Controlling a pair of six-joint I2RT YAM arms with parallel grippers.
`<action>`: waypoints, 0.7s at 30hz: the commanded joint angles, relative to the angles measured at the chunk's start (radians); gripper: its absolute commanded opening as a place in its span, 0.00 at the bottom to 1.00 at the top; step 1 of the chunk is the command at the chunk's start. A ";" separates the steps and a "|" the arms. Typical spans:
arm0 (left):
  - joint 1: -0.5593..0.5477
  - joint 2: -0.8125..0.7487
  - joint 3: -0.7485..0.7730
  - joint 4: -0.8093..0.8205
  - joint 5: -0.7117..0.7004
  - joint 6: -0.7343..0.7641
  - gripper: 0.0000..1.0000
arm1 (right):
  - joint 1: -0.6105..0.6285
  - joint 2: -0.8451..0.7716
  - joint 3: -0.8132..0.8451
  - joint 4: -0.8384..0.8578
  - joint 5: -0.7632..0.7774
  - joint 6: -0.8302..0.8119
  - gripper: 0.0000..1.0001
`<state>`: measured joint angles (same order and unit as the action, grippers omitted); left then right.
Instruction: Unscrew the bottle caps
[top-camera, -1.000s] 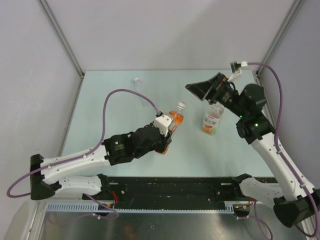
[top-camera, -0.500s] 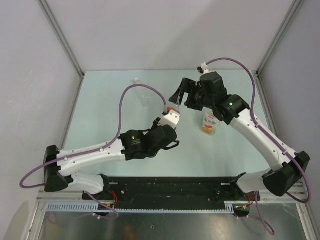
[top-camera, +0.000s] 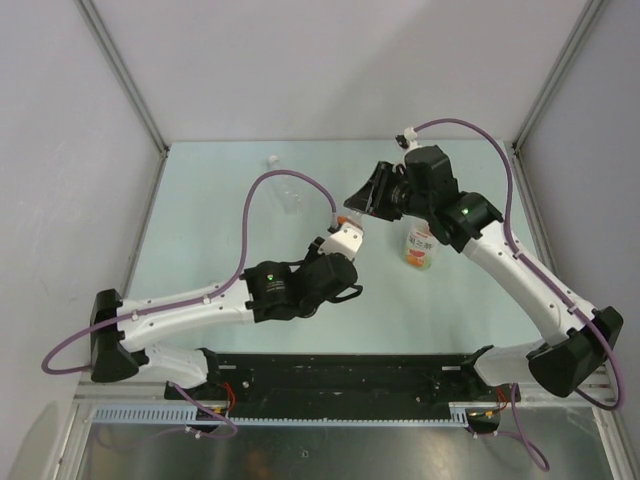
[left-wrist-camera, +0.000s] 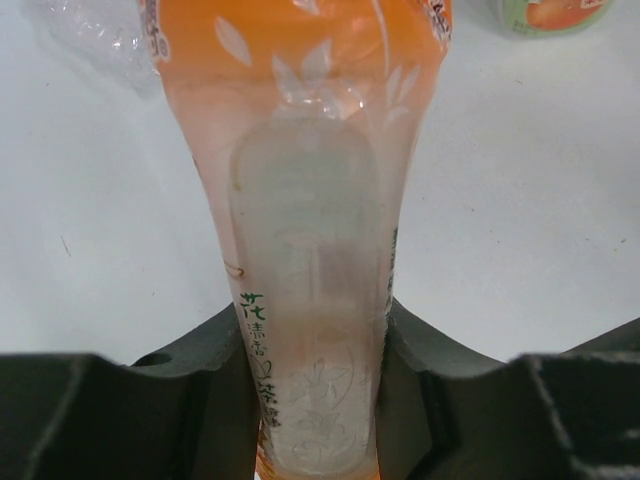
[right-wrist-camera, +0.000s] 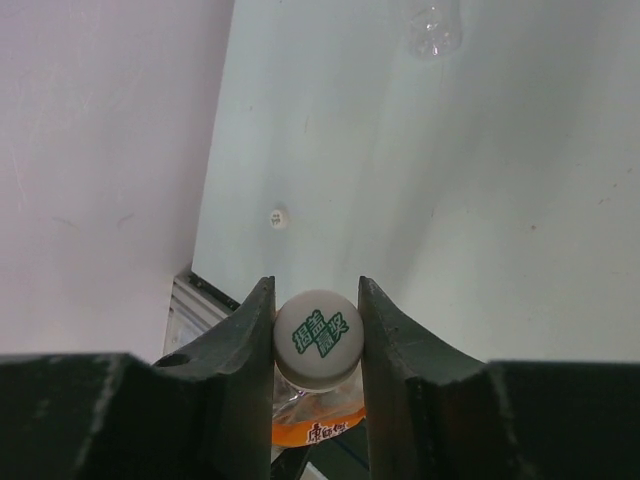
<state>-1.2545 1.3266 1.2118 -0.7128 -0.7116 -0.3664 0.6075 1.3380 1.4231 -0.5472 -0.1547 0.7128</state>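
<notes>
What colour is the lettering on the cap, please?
Green, on the white cap; best seen in right wrist view.

Bright, even light, faint shadows

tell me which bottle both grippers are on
The orange bottle: left gripper clamps its body, right gripper pinches its white cap. The yellow-green bottle and clear bottle are untouched.

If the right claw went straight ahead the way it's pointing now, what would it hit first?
The white cap: it sits between the fingers of the right claw, top facing the wrist. Pushing on would probably press into it and the orange bottle beneath; the remaining gap is hard to judge.
</notes>
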 joint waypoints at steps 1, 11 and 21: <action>0.000 -0.001 0.035 -0.013 -0.050 -0.032 0.00 | -0.013 -0.052 -0.004 0.040 0.011 -0.028 0.01; 0.000 -0.028 0.034 0.014 0.077 -0.003 0.00 | -0.072 -0.238 -0.214 0.353 -0.106 -0.053 0.00; 0.000 -0.146 -0.073 0.282 0.549 0.130 0.00 | -0.292 -0.371 -0.486 0.932 -0.488 0.132 0.00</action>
<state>-1.2510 1.2640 1.1835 -0.5175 -0.4221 -0.2932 0.3885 1.0103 0.9722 -0.0051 -0.5053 0.7681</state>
